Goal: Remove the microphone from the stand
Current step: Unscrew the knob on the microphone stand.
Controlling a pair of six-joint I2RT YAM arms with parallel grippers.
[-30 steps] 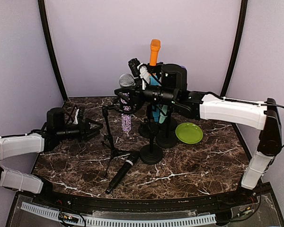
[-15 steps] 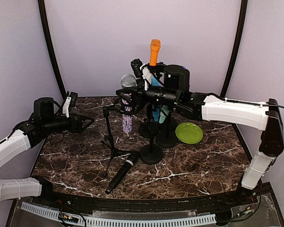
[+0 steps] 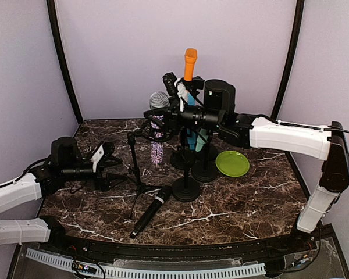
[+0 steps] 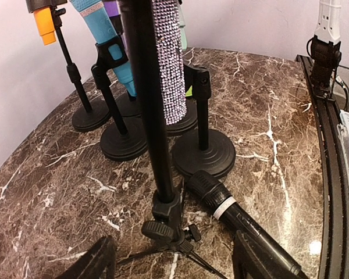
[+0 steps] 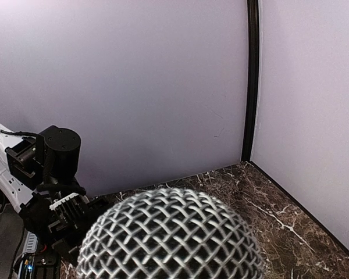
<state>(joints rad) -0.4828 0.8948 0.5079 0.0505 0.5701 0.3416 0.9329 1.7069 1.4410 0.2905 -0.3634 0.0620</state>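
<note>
Arms at work over a marble table (image 3: 250, 197): the right gripper (image 3: 156, 121), reaching in from the right, is clamped on the glitter mic (image 3: 156, 148) just below its silver mesh head (image 3: 158, 100), holding it upright w/ the head on top. The mic hangs in the air, its lower end clear of the tabletop. It is still in the ring mount of the tripod stand (image 3: 134, 168) and apart from the stand's pole. The right wrist cam is filled along the bottom by that mesh head (image 5: 168, 235); the gripper's own fingers don't show there.

The left gripper (image 3: 107, 164) sits low at the left of the table, jaws spread wide, nothing between them. In its wrist cam the 2 fingertips (image 4: 96, 264) show on either side of the foot of the tripod stand (image 4: 163, 215), and behind the pole hangs the glitter mic (image 4: 170, 64).

A black mic (image 3: 151, 212) lies on the marble by the tripod's legs, its head just beside a round-base stand (image 3: 186, 189). Farther back, an orange mic (image 3: 190, 61) rises tallest in its own stand, and a blue mic (image 4: 107, 40) sits clipped in another. A green plate (image 3: 232, 163) rests to the right of the group.
</note>
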